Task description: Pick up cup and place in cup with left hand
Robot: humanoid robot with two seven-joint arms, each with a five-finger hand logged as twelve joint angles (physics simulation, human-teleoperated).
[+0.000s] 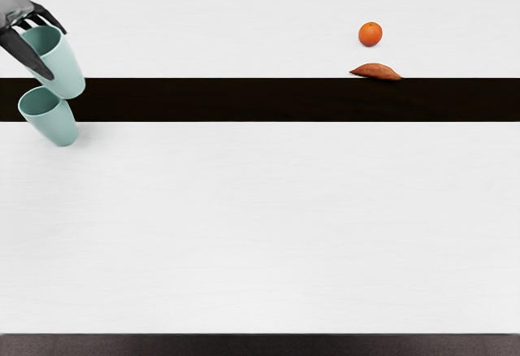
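left hand (16, 11): curled, gripping held teal cup (67, 70) near rim
held teal cup: above or behind lower teal cup (58, 124), can't tell which
handling: probably light, stiff, slick
grasp: upper wall, base free

The left hand (16, 15) is two-toned: a pale grey shell with a smooth, rounded surface covers its back, and the fingers (57, 23) are black. They are slim, jointed and taper to narrow tips. The thickest digit (26, 54) is black too, long and smooth, with a faint dark-grey sheen.
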